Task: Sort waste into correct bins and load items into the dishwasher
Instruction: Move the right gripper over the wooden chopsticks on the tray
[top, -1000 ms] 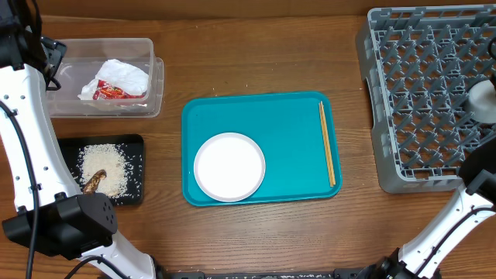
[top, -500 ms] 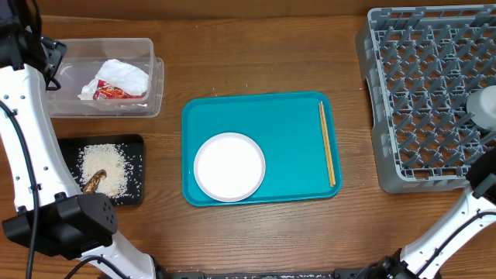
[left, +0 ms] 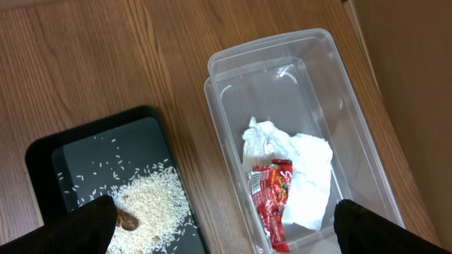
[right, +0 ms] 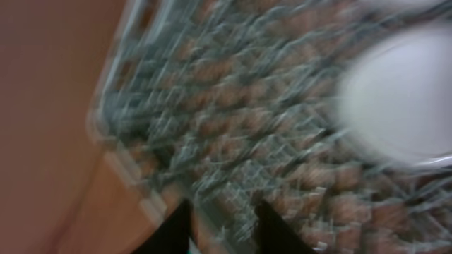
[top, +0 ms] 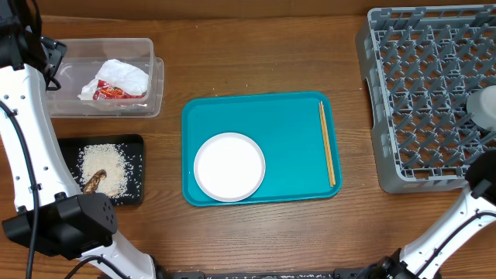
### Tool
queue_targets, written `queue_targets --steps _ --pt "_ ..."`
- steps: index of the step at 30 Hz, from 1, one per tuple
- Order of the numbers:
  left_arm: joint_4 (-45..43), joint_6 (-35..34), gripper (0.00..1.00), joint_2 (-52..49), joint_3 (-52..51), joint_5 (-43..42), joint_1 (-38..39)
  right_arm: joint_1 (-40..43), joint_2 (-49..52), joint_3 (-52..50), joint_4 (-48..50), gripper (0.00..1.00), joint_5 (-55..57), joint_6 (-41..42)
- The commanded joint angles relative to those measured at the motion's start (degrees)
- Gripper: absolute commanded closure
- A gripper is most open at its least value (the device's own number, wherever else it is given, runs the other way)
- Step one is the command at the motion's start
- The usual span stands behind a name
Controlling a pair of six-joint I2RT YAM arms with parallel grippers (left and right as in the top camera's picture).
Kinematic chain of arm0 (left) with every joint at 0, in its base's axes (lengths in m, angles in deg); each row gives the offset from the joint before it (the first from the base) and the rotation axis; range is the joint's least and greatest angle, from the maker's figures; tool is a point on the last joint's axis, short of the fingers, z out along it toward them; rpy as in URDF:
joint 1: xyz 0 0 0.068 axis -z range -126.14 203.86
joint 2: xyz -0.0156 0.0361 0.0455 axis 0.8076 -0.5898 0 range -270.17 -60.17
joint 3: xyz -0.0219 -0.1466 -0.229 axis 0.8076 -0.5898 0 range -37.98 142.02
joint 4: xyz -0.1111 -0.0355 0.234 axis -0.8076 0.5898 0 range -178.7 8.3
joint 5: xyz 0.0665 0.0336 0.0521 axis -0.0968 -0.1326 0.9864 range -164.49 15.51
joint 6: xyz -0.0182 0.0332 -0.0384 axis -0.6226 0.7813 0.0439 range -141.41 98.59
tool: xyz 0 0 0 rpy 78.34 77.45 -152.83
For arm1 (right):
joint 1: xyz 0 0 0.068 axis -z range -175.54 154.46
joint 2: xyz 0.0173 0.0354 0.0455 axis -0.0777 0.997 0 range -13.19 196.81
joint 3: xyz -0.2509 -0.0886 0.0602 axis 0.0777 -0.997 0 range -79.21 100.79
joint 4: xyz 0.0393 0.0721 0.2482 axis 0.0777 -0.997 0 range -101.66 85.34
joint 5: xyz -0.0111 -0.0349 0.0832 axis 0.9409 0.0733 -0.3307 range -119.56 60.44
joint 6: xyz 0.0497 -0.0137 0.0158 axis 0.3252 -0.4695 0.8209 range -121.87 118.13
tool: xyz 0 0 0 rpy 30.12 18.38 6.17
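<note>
Shifted slightly toward the front since a second ago, the round white bowl (top: 485, 105) sits in the grey plastic lattice dish rack (top: 418, 93). Right gripper (right: 222, 229) fingers stand apart, empty, in a blurred view. Left gripper (left: 236, 226) hangs spread wide over the clear rectangular plastic tub (left: 296, 92).

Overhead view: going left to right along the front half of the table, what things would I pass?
Black tray → white plate → chopsticks → grey rack. The plate and chopsticks both lie on a teal tray.
</note>
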Motion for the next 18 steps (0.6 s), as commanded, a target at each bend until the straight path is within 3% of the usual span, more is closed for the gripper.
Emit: queue_targets --steps 1,7,11,18 --pt "-0.1 0.0 0.0 -0.2 0.2 1.1 0.2 -5.6 -2.5 1.2 -3.4 0.34 -13.0 -12.4" --pt "-0.1 0.0 0.0 -0.2 0.2 1.1 0.2 -18.7 -2.4 -5.6 -3.3 0.27 4.9 -7.3" --pt "-0.1 0.0 0.0 -0.2 0.2 1.1 0.2 -28.6 -2.5 -11.7 -3.3 0.3 17.5 -3.0" --pt "-0.1 0.0 0.0 -0.2 0.2 1.1 0.2 -40.3 -4.2 -12.2 -3.4 0.28 25.8 -0.3"
